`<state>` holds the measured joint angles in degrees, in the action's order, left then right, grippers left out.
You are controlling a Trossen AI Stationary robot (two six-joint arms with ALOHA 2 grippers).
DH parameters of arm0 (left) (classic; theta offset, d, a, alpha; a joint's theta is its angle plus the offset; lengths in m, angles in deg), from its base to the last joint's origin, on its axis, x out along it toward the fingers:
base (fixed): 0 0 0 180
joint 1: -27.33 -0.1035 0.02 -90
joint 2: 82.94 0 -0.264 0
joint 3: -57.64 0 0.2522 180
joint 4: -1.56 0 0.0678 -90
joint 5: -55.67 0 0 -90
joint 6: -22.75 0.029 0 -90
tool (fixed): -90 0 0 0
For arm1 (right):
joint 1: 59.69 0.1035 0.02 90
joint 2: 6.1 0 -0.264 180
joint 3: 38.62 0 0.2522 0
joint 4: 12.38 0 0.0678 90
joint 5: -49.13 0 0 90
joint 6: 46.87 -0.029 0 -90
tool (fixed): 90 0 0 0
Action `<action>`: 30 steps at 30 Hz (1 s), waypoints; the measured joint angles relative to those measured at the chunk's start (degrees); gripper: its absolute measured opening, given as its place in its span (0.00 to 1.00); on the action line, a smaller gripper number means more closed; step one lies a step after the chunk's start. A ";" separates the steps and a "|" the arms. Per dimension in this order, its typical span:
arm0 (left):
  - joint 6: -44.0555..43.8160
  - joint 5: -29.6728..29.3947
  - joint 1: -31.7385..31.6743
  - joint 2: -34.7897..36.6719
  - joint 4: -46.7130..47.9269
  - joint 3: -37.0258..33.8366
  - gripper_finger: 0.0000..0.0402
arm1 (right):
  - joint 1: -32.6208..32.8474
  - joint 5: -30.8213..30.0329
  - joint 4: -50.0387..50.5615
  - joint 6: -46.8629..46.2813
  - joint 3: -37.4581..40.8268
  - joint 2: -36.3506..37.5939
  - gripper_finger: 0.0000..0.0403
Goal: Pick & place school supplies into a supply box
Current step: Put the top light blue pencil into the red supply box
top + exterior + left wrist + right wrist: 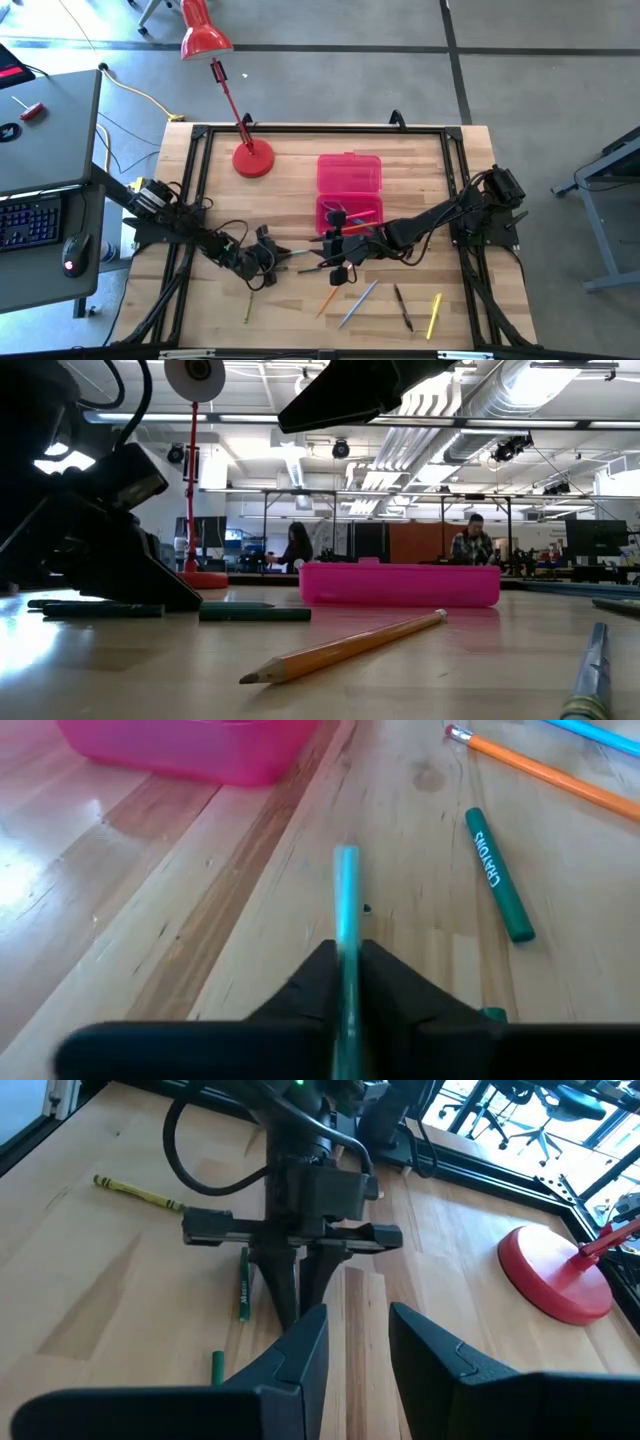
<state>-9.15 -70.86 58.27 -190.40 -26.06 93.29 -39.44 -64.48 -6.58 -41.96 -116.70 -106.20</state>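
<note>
Clamped in the left gripper (345, 990), a teal pen (346, 920) points toward the supply box (190, 745).

Open-plan robotics lab/workshop. Exposed ceiling ducts (470, 400) and strip lights above the wooden table (300, 310); people at workbenches (470, 545) behind it. Keyboard desk (40, 130) beside it.

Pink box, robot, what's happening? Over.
Left hand shut on blue pen. Right hand open, empty. Pink box open. Way not clear.
</note>
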 joint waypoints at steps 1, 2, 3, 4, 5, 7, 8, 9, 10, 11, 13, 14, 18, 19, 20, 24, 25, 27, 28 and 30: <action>0.25 0.50 -0.45 0.00 -0.20 0.00 0.13 | 0.00 0.00 0.00 -0.01 0.00 0.01 0.22; 0.51 1.02 -0.79 0.00 -0.77 -0.04 0.10 | 0.00 0.00 0.00 -0.29 0.00 0.00 0.22; 0.68 1.86 -1.05 0.00 -1.57 -0.09 0.07 | 0.00 0.00 0.00 -1.03 0.00 -0.02 0.22; 1.35 2.38 -1.21 -0.11 -2.67 -0.10 0.06 | 0.00 0.00 0.00 -2.12 0.00 -0.02 0.22; 2.63 2.51 -1.25 -0.32 -3.91 -0.18 0.06 | 0.00 0.00 -0.07 -3.31 0.00 -0.02 0.22; 5.83 2.58 -1.29 -0.38 -6.74 -0.37 0.06 | 0.10 0.00 -0.34 -4.85 0.00 -0.02 0.22; 7.32 2.77 -1.53 0.01 -8.05 -0.37 0.06 | 0.33 -0.04 -0.35 -4.92 0.00 -0.02 0.22; 8.54 3.10 -1.95 0.26 -9.00 -0.35 0.07 | 0.62 -0.16 -0.35 -4.87 0.00 -0.02 0.22; 9.30 3.91 -2.48 0.80 -9.19 -0.35 0.07 | 0.97 -0.28 -0.36 -4.73 0.00 -0.02 0.22; 9.71 4.88 -3.16 1.50 -9.32 -0.46 0.08 | 1.41 -0.40 -0.47 -4.68 0.00 -0.02 0.22; 10.65 7.27 -4.84 2.64 -9.27 -0.48 0.10 | 2.47 -1.09 -1.17 -4.66 0.00 -0.02 0.22; 10.83 8.28 -5.77 3.12 -9.36 -0.47 0.11 | 3.00 -1.57 -1.40 -4.66 0.00 -0.02 0.22; 11.73 12.36 -9.61 3.98 -10.45 -0.37 0.09 | 5.27 -2.63 -1.21 -4.66 0.00 -0.04 0.22; 12.16 13.34 -10.54 3.98 -10.45 -0.37 0.08 | 5.76 -2.74 -1.12 -4.81 0.00 -0.03 0.22; 12.22 14.19 -11.41 3.98 -10.45 -0.28 0.07 | 6.22 -2.82 -0.95 -4.94 0.00 -0.04 0.22; 12.29 18.28 -14.13 4.00 -10.78 0.55 0.08 | 8.13 -3.01 -0.81 -4.95 0.00 -0.04 0.22; 12.30 19.50 -14.47 4.03 -10.89 0.92 0.09 | 8.56 -3.33 -0.81 -4.95 0.00 -0.04 0.22; 12.80 21.89 -14.72 4.55 -11.47 1.88 0.10 | 9.37 -4.87 -0.75 -4.95 0.00 -0.04 0.22; 13.60 22.82 -14.70 4.67 -11.73 2.72 0.10 | 9.72 -5.85 -0.76 -4.94 0.00 -0.04 0.22; 15.42 25.15 -14.49 4.66 -11.65 4.48 0.09 | 10.24 -7.41 -0.70 -4.86 0.00 -0.04 0.22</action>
<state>6.27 -45.72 43.78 -185.75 -37.71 97.77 -29.19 -71.89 -7.28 -46.81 -116.70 -106.23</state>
